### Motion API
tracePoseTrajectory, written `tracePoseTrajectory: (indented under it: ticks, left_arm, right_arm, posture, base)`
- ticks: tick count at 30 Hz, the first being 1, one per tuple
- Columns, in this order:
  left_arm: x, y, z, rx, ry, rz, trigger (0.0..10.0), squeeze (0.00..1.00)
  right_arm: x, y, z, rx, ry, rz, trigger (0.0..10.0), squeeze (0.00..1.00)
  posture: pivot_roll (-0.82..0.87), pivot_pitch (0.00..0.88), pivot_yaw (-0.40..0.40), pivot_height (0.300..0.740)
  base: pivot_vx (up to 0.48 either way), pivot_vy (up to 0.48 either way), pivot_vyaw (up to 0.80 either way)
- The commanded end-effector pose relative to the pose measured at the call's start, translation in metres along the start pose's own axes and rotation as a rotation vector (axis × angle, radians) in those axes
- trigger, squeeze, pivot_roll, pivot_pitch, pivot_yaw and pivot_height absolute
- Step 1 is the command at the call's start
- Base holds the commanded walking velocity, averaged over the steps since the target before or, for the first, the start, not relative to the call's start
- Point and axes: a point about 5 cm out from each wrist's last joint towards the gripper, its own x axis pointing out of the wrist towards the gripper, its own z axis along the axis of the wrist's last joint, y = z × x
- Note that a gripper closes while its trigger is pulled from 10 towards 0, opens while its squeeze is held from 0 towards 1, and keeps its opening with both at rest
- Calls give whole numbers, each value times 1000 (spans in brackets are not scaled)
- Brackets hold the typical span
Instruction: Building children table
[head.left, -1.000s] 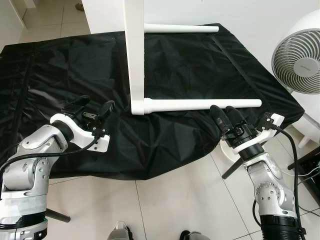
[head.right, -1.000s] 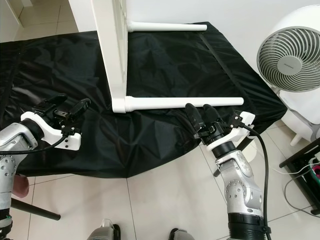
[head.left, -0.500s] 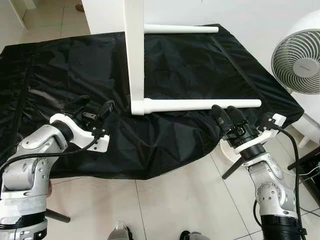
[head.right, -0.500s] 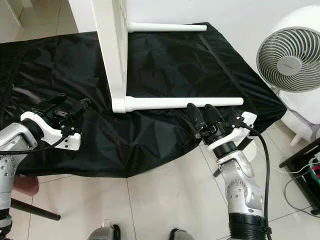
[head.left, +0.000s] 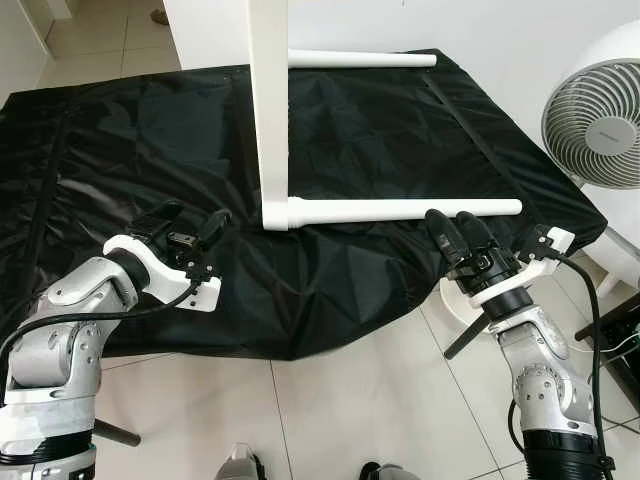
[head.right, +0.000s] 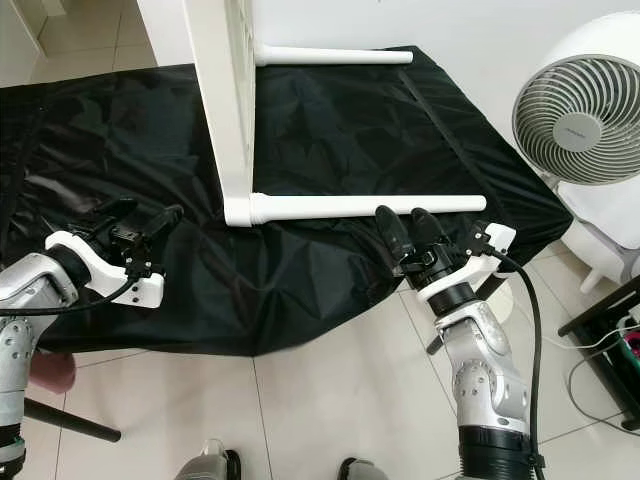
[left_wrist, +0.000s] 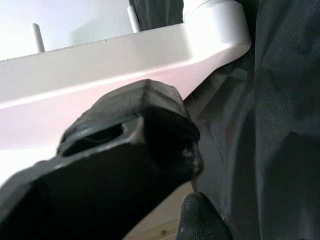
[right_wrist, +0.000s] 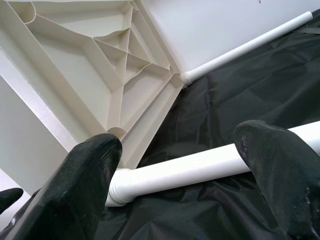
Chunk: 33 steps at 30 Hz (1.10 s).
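The white children's table top (head.left: 268, 110) stands on its edge on a black sheet (head.left: 150, 130). Two white legs stick out of it to the right, the near leg (head.left: 400, 210) and the far leg (head.left: 360, 59). My right gripper (head.left: 455, 232) is open, just in front of the near leg's free end and not touching it. The right wrist view looks between the fingers (right_wrist: 85, 175) at that leg (right_wrist: 200, 167) and the ribbed underside (right_wrist: 100, 75). My left gripper (head.left: 187, 224) is open and low over the sheet, left of the top's lower corner (left_wrist: 215, 30).
A white fan (head.left: 598, 118) stands close on the right, beside the sheet's corner. A black cable (head.left: 590, 330) runs along my right arm. Tiled floor (head.left: 350, 410) lies in front of the sheet. A dark stand (head.left: 615, 345) is at the right edge.
My left gripper has sunk a little and drawn slightly toward me. The right gripper has crept a bit to the right. The table stays put.
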Motion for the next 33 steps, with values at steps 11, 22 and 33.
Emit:
tracePoseTrajectory:
  ticks: [11,22,33]
  left_arm:
    - [-2,-1,-3,6,-2,20,10000,0]
    - [-3,0,-4,3,-1,27,10000,0]
    - [-4,0,-7,-16,3,27,10000,0]
  right_arm:
    - [-2,-3,0,-12,18,2,10000,0]
    - [-2,-4,1,-15,17,-1,10000,0]
    - [-3,-6,2,-22,18,-6,10000,0]
  posture:
    - [114,120,-6,740]
    - [113,122,-11,740]
    - [110,128,-11,740]
  base:
    - [0,0,0]
    - [0,0,0]
    - [0,0,0]
